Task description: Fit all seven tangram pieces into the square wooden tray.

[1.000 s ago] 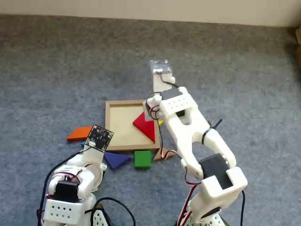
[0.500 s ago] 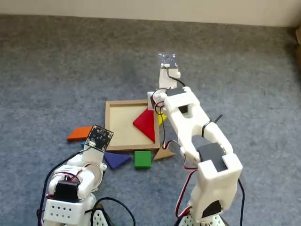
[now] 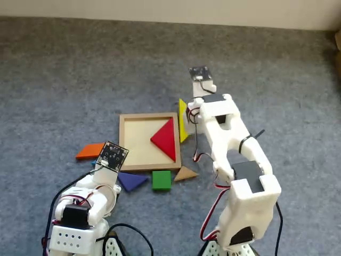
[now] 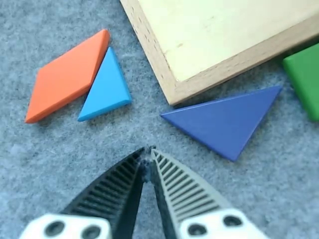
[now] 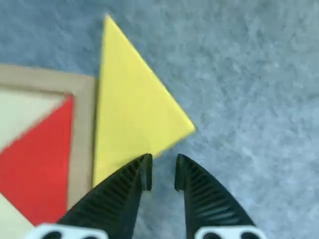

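Observation:
The square wooden tray (image 3: pixel 125 144) lies mid-table with a red triangle (image 3: pixel 166 137) inside, against its right rim. A yellow triangle (image 3: pixel 183 120) rests on the carpet along the outside of that rim. In the right wrist view my right gripper (image 5: pixel 162 172) hovers at the yellow triangle's (image 5: pixel 129 114) near edge, its fingers slightly open and holding nothing. My left gripper (image 4: pixel 149 151) is shut and empty, low over the carpet, near a dark blue triangle (image 4: pixel 227 119), a light blue triangle (image 4: pixel 104 87) and an orange parallelogram (image 4: pixel 67 77).
A green square (image 3: pixel 161 180) and a tan triangle (image 3: pixel 186 173) lie just in front of the tray, with the dark blue triangle (image 3: pixel 132 180) to their left. The orange parallelogram (image 3: pixel 89 150) sits left of the tray. Open grey carpet surrounds everything.
The right arm swung to the right and down, off the tray. The yellow triangle, mostly hidden under it before, now shows beside the tray's right rim. The left arm stayed still.

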`<move>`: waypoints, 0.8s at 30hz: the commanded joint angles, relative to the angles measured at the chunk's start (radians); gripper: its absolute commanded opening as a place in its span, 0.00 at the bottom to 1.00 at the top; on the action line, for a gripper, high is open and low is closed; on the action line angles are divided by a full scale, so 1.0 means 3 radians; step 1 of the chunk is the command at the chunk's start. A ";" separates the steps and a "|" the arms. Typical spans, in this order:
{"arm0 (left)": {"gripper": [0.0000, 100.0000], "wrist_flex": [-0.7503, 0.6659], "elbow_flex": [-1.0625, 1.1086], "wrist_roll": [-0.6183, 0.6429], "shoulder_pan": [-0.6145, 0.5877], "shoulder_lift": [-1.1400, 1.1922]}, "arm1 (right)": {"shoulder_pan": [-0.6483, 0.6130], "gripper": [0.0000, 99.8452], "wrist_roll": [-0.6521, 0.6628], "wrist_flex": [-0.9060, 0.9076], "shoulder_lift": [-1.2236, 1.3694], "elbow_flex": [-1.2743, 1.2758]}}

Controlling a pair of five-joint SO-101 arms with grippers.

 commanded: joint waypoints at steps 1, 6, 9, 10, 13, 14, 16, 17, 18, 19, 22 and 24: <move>0.01 0.0005 0.0064 0.0015 -0.0018 -0.0166 | 0.0130 0.09 0.0092 0.0294 0.0054 -0.0018; 0.01 0.0005 0.0064 0.0015 -0.0018 -0.0166 | 0.0161 0.09 0.0092 0.0458 -0.0274 0.0008; 0.01 0.0005 0.0064 0.0015 -0.0018 -0.0166 | 0.0161 0.09 0.0092 0.0514 -0.0667 0.0008; 0.01 0.0005 0.0064 0.0015 -0.0018 -0.0166 | 0.0161 0.09 0.0092 0.0514 -0.0800 0.0008; 0.01 0.0005 0.0064 0.0015 -0.0018 -0.0166 | 0.0146 0.10 0.0077 0.0514 -0.1102 0.0013; 0.01 0.0005 0.0064 0.0015 -0.0018 -0.0166 | 0.0141 0.10 0.0077 0.0499 -0.1169 0.0013; 0.01 0.0005 0.0064 0.0015 -0.0018 -0.0166 | 0.0095 0.10 0.0072 0.0442 -0.1240 -0.0008; 0.01 0.0005 0.0064 0.0015 -0.0018 -0.0166 | 0.0059 0.12 0.0072 0.0407 -0.1245 -0.0013; 0.01 0.0005 0.0064 0.0015 -0.0018 -0.0166 | 0.0013 0.15 0.0072 0.0355 -0.1245 -0.0013; 0.01 0.0005 0.0064 0.0015 -0.0018 -0.0166 | -0.0054 0.17 0.0072 0.0274 -0.1225 -0.0013; 0.01 0.0005 0.0064 0.0015 -0.0018 -0.0166 | -0.0263 0.20 0.0072 -0.0095 -0.1112 0.0008; 0.01 0.0005 0.0064 0.0015 -0.0018 -0.0166 | -0.0391 0.19 0.0072 -0.0371 -0.1000 0.0008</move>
